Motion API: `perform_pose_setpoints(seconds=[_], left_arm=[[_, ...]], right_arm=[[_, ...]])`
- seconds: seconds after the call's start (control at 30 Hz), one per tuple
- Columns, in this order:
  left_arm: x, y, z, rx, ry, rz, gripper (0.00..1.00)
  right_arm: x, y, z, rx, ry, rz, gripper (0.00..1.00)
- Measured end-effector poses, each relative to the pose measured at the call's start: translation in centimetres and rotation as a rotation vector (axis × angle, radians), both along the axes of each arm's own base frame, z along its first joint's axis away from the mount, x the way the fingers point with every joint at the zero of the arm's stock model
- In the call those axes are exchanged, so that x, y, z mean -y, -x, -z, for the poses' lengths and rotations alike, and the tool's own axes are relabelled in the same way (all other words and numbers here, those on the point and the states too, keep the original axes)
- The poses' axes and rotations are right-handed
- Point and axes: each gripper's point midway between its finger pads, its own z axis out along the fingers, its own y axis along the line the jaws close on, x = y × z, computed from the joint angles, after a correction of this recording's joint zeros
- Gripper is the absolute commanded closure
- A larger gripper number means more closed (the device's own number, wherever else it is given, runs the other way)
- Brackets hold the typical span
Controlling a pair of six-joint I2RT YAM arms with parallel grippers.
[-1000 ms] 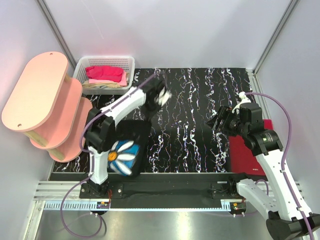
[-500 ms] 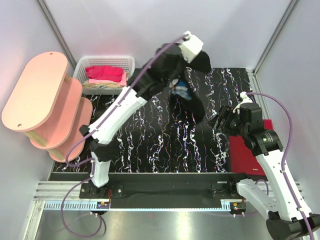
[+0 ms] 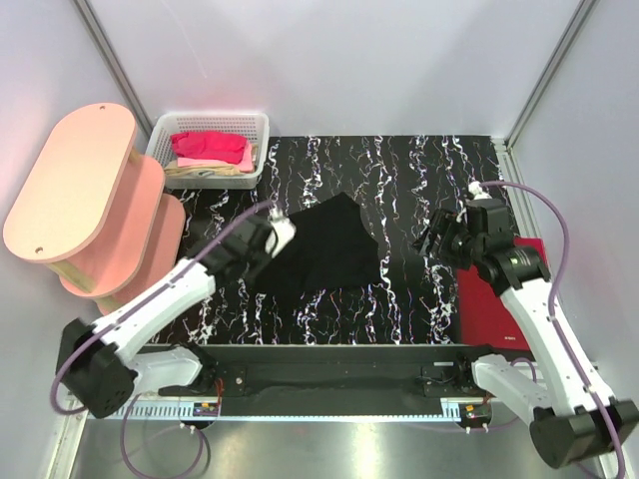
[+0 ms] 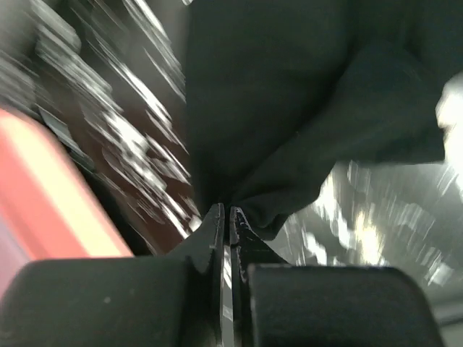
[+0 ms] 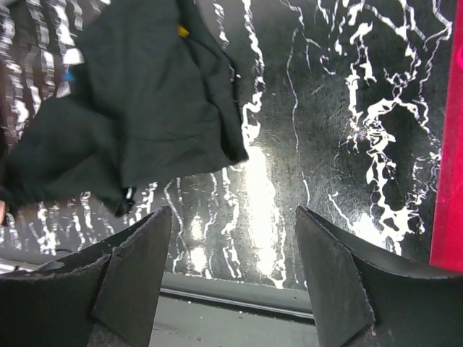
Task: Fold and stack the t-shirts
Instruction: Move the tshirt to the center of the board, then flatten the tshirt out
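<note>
On the table (image 3: 419,170), black with white marbled streaks, as I find it:

1. Black t-shirt (image 3: 324,249). It lies near the middle of the table in a rough, uneven triangle, not folded. The cloth is plain and matte with soft creases. Its far corner comes to a point and its left side is gathered into a bunch. The right wrist view shows only a small yellow fleck and a blue fleck at its edges, and I cannot see any other print.

2. My left fingers (image 4: 218,223). They are clenched on the bunched left edge of the black t-shirt. The cloth fans out from the pinch in tight folds.

3. My right fingers (image 3: 435,239). They are spread wide and hold nothing, with only the marbled table between them. They hover to the right of the black t-shirt, apart from it.

4. Dark red t-shirt (image 3: 494,304). It lies flat at the right edge of the table, partly under my right arm and well apart from the black one.

5. Bright pink t-shirt (image 3: 210,148). It sits in the white mesh basket (image 3: 258,128) at the far left corner, on top of paler folded cloth.

6. Pink tiered shelf (image 3: 75,180). It stands at the left, just beside the basket.
</note>
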Motion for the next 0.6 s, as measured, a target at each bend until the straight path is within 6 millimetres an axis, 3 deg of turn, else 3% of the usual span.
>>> perform_pose_setpoints(seconds=[0.03,0.07,0.1,0.2,0.27,0.3,0.5,0.6], left_arm=[[-1.1,1.4,3.0,-0.08,-0.056,-0.002,0.77],[-2.3,2.8,5.4,-0.152,-0.106,-0.004,0.48],[-3.3,4.1,7.1,-0.213,-0.15,-0.003,0.36],[-4.3,4.2,7.3,-0.23,-0.16,-0.028,0.35],[-4.2,3.1,6.2,-0.199,-0.136,-0.049,0.24],[-3.9,2.5,5.5,-0.177,-0.121,-0.053,0.22],[-1.2,-1.7,1.0,-0.068,-0.031,-0.053,0.27],[0.9,-3.6,0.8,-0.086,0.006,-0.034,0.31]], right_arm=[[-0.1,-0.3,0.7,-0.023,0.006,0.0,0.22],[-0.2,-0.6,1.4,-0.044,0.011,0.0,0.22],[-0.3,-1.0,2.2,-0.067,0.016,0.0,0.22],[-0.7,-2.2,4.5,-0.127,0.023,-0.003,0.22],[-1.1,-3.4,5.9,-0.158,0.024,-0.003,0.23],[-1.4,-4.1,6.6,-0.167,0.024,-0.006,0.23],[-4.5,-8.8,10.6,-0.252,0.039,-0.067,0.24],[-7.4,-12.7,11.4,-0.245,0.042,-0.13,0.23]])
